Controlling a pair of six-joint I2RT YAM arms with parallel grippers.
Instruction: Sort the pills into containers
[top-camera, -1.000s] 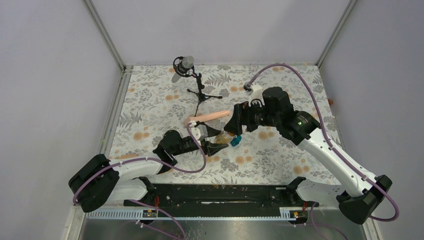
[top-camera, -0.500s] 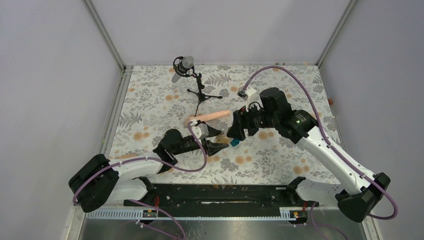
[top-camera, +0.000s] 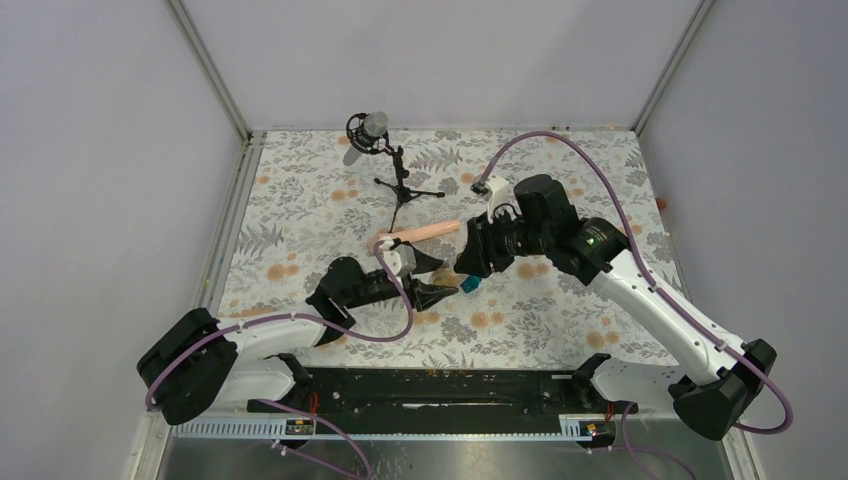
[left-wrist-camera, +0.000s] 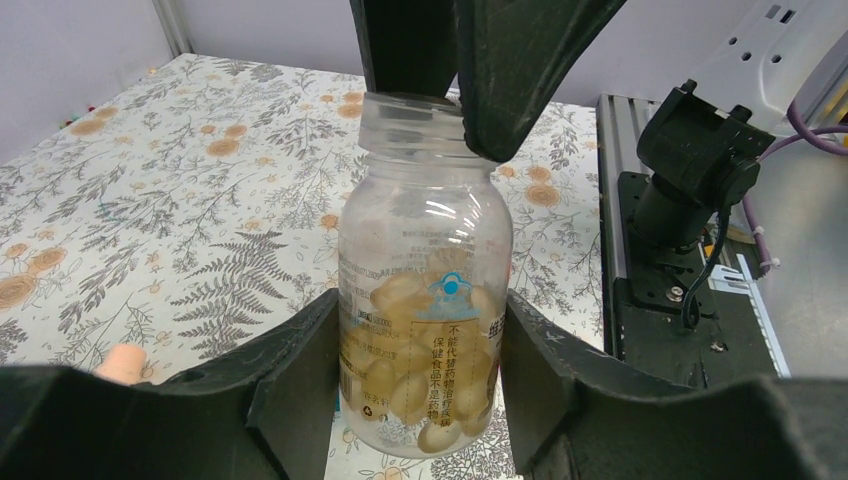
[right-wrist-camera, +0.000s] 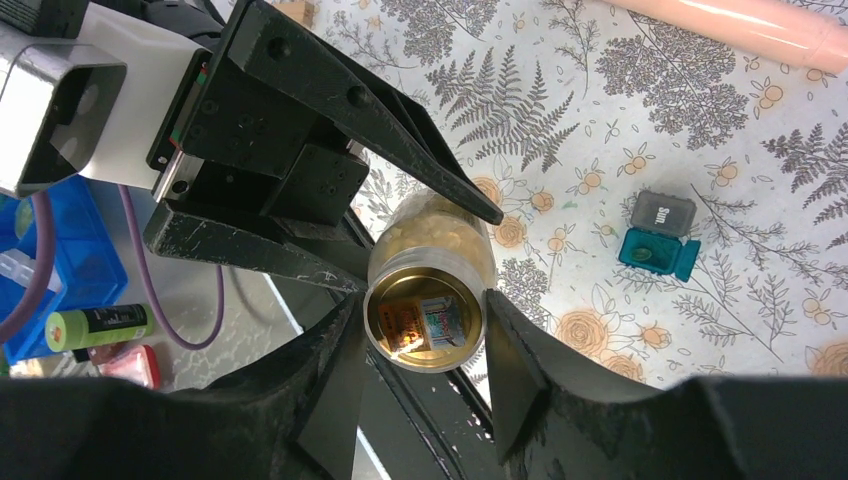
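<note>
Clear bottle (left-wrist-camera: 425, 250) sat clamped in your left gripper (left-wrist-camera: 418, 325). Your right gripper (right-wrist-camera: 423, 300) pinched its neck end-on, along its long axis.

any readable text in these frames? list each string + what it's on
"Sun": on the grey lid of the teal box.
"保健食品不是药物": seems to read so, printed on the pill bottle, left wrist view; the rest of its print is too small to read.
Green cylinder: its print is blurred, unreadable.
</note>
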